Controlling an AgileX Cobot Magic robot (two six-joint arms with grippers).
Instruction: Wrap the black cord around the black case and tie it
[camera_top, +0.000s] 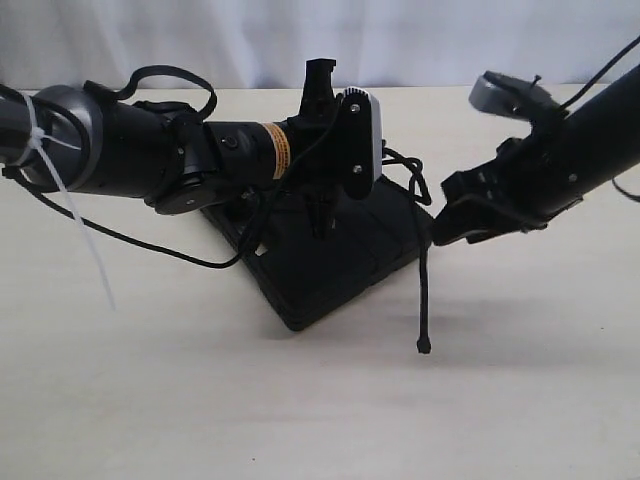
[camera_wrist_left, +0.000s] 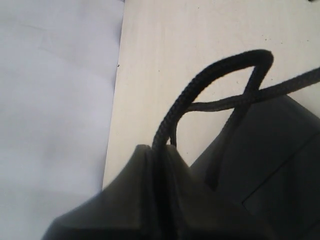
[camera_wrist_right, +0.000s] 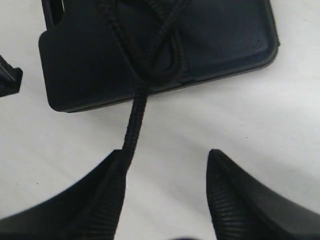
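Note:
The black case lies flat on the pale table, with the black cord crossed over its top. One cord end trails off the case's right corner onto the table. My left gripper points mostly sideways over the case and is shut on the cord. In the left wrist view the cord rises as a loop out of the shut left gripper, above the case. My right gripper stands open off the case edge. The cord runs from its crossing past the tip of one of the fingers.
A white backdrop stands behind the table's far edge. A white zip tie and a thin smooth cable hang from the left arm. Bare tabletop lies in front of the case.

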